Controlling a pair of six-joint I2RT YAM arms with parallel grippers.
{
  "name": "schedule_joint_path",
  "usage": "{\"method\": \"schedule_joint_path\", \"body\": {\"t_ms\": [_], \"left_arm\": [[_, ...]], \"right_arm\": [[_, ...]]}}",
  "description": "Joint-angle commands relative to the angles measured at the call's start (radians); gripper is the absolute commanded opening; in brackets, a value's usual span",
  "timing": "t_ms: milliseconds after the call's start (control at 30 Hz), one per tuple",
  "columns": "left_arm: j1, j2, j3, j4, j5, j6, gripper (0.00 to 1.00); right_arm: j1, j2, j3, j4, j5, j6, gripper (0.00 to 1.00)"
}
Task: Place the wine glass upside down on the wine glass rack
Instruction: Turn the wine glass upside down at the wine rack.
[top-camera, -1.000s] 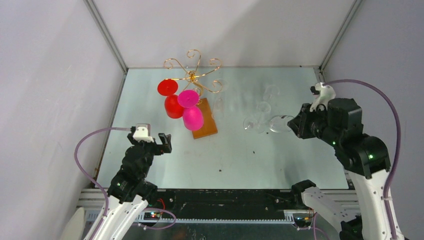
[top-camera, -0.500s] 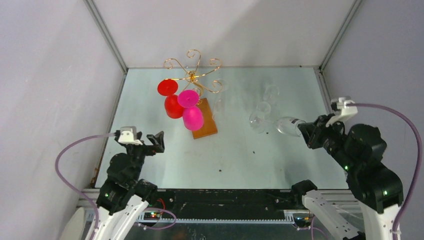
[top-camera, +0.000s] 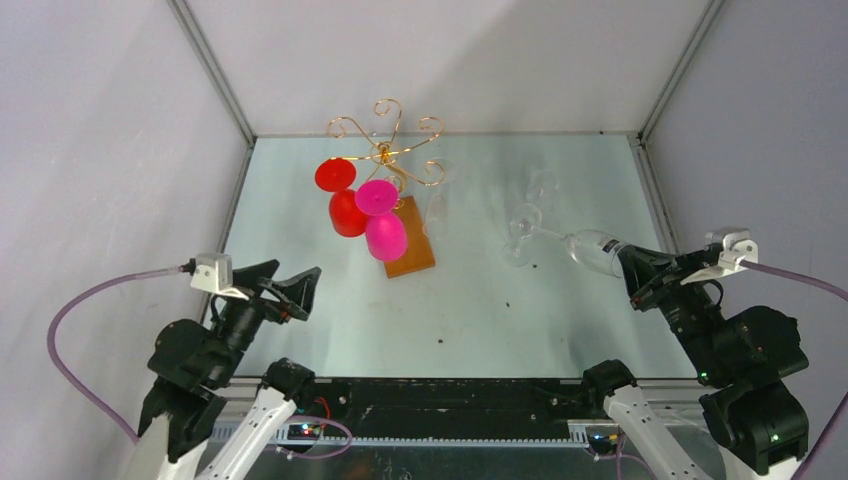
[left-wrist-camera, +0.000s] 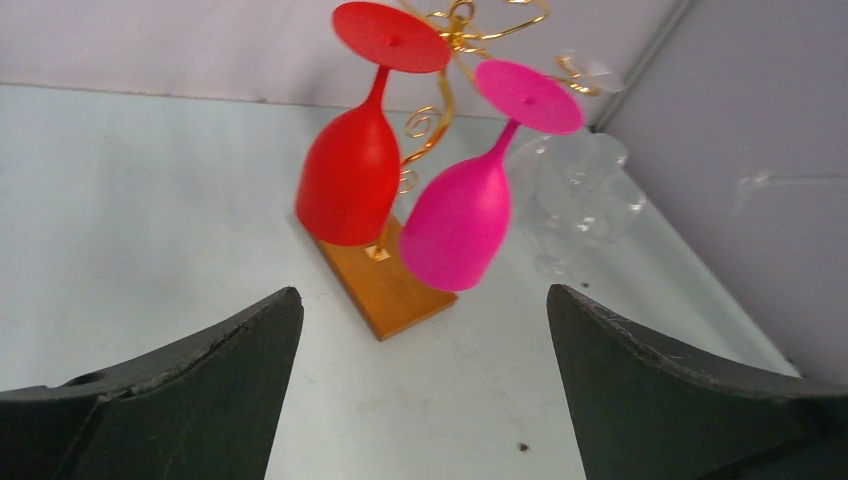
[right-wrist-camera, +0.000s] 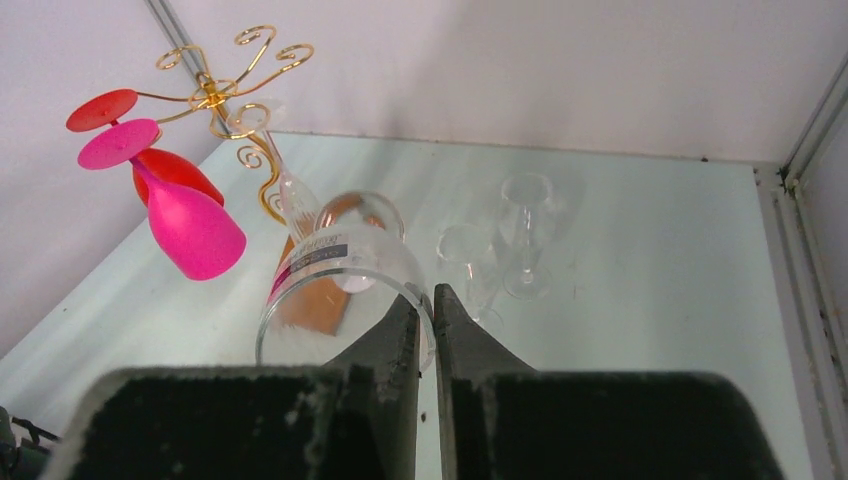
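Observation:
My right gripper (top-camera: 634, 272) is shut on the rim of a clear wine glass (top-camera: 592, 249), which hangs sideways above the table with its foot pointing left. In the right wrist view the fingertips (right-wrist-camera: 412, 312) pinch the wall of the wine glass (right-wrist-camera: 335, 265). The wine glass rack (top-camera: 386, 142), gold wire on a brown wooden base (top-camera: 414, 250), stands at the back left. A red glass (top-camera: 347, 212), a pink glass (top-camera: 385, 236) and a clear glass (top-camera: 437, 206) hang from it upside down. My left gripper (top-camera: 291, 288) is open and holds nothing.
Two more clear glasses (top-camera: 541, 185) (top-camera: 517, 252) stand on the table between the rack and my right arm; the right wrist view shows them as well (right-wrist-camera: 525, 235). Grey walls close the table on three sides.
My right arm has risen and moved a little to the right, carrying the clear glass away from the other glasses. My left arm has risen, still open.

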Motion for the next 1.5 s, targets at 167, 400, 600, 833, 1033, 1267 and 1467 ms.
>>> {"method": "schedule_joint_path", "body": {"t_ms": [167, 400, 600, 833, 1033, 1267, 1467], "left_arm": [[-0.005, 0.093, 0.152, 0.013, 0.239, -0.156, 1.00], [-0.005, 0.186, 0.186, 0.151, 0.446, -0.284, 0.98], [-0.005, 0.266, 0.188, 0.294, 0.547, -0.427, 0.98], [-0.033, 0.319, 0.194, 0.420, 0.577, -0.571, 0.98], [-0.134, 0.398, 0.255, 0.439, 0.533, -0.595, 0.98], [-0.384, 0.547, 0.307, 0.475, 0.381, -0.570, 0.98], [-0.559, 0.739, 0.400, 0.531, 0.265, -0.563, 0.98]], "right_arm": [[-0.002, -0.013, -0.019, 0.230, -0.066, -0.057, 0.00], [-0.002, 0.029, -0.019, 0.306, -0.045, -0.108, 0.00], [-0.002, 0.058, -0.019, 0.336, -0.038, -0.154, 0.00], [-0.002, 0.080, -0.017, 0.440, -0.071, -0.247, 0.00], [-0.002, 0.120, -0.002, 0.537, -0.103, -0.342, 0.00], [0.011, 0.170, 0.011, 0.572, -0.087, -0.441, 0.00], [0.032, 0.183, 0.011, 0.591, -0.040, -0.453, 0.00]]}}
